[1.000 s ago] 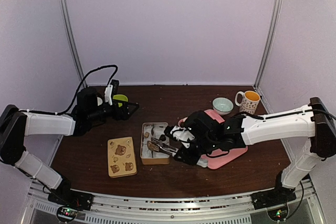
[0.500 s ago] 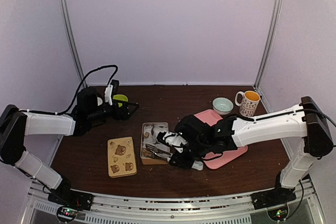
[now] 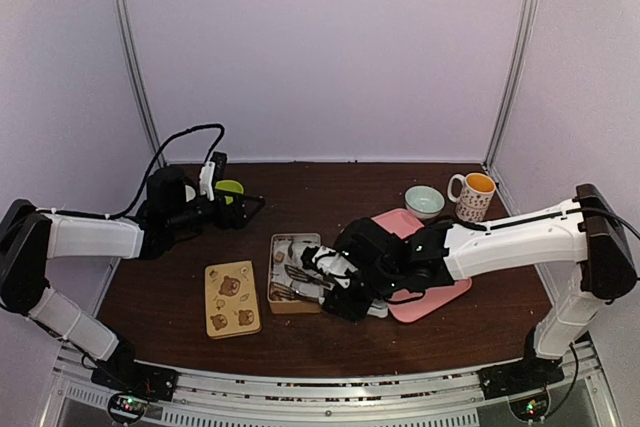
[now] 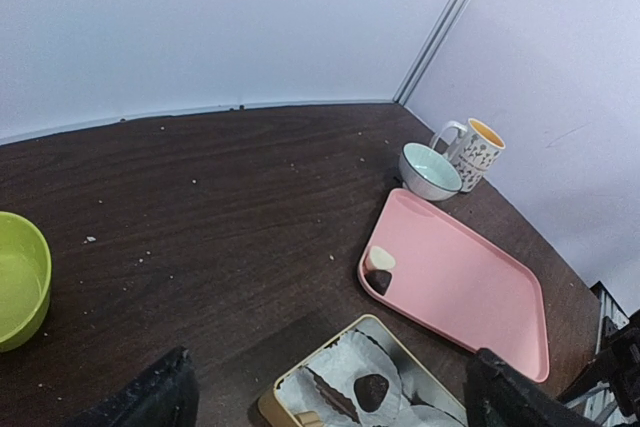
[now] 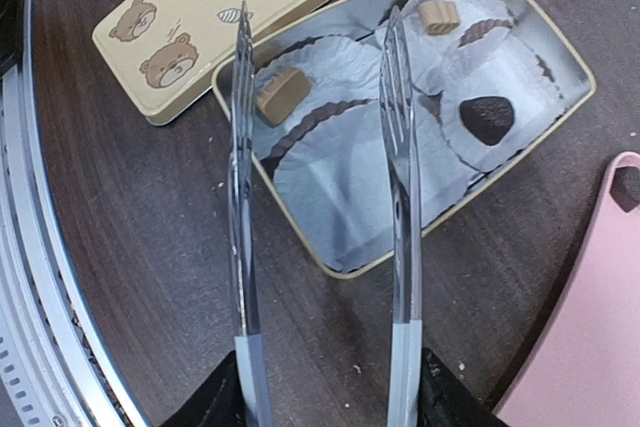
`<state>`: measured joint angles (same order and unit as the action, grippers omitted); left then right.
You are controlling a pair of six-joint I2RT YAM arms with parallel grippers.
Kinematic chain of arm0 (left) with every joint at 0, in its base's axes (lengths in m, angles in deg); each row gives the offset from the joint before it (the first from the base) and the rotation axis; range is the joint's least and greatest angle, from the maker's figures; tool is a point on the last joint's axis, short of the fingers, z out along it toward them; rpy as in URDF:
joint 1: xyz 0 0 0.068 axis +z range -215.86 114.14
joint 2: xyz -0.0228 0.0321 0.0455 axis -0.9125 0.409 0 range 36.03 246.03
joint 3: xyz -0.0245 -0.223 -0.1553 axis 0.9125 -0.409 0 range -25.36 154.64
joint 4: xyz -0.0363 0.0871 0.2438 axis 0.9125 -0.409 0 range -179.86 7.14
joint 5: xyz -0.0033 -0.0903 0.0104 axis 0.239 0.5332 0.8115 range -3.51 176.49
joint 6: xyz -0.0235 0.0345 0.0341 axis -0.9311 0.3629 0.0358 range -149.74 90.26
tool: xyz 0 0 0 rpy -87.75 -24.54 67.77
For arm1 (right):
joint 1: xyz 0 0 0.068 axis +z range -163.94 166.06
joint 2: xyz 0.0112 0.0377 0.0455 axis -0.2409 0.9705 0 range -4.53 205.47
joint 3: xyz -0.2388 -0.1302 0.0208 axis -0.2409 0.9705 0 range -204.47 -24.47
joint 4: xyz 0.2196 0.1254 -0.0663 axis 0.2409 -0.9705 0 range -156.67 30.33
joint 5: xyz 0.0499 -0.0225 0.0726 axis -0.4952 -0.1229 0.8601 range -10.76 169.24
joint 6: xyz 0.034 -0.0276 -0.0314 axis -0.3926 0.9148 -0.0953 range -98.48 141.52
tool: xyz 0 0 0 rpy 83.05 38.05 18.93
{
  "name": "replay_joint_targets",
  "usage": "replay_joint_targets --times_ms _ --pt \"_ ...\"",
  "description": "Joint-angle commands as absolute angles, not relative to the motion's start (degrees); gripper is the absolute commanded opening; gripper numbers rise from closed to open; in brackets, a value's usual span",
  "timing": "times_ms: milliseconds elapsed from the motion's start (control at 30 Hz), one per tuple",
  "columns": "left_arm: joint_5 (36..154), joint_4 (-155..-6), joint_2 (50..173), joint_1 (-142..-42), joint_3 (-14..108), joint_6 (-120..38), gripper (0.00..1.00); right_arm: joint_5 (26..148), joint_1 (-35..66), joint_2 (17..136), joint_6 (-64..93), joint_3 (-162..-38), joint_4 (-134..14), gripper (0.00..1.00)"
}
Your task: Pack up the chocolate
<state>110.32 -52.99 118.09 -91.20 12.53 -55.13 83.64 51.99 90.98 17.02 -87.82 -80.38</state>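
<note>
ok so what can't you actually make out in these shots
right wrist view: right claw mostly below the bottom edge; dark lump on the pink tray cut by the right edge
top view: claw and tongs cover much of the tin; chocolate too small to count
left wrist view: bottom edge cuts the tin, left edge the green bowl

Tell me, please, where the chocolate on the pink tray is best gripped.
Pinch its two sides with the tongs, coming straight down. The chocolate is a small low lump lying flat near the pink tray's raised edge, so a sideways approach would likely hit the rim; a cream-coloured piece sits right against it on one side.
</note>
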Motion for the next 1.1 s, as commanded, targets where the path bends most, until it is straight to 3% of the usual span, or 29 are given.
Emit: replay_joint_targets --times_ms 0,267,633,1067 --pt "110.9 -51.7 118.6 -91.4 13.7 -54.2 0.95 72.3 52.3 84.3 15.1 -85.3 -75.0 0.50" --pt "110.9 -51.8 118.5 -91.4 13.7 -54.2 0.95 62.2 50.2 77.6 12.0 -80.1 -71.9 0.50" --pt "111.0 -51.8 118.6 -91.5 13.8 -54.3 0.95 54.6 46.0 81.2 6.5 -81.2 -78.1 0.49" --pt "111.3 -51.6 118.9 -91.4 13.9 -54.6 0.95 61.7 38.8 88.4 0.1 -85.5 -79.7 0.48"
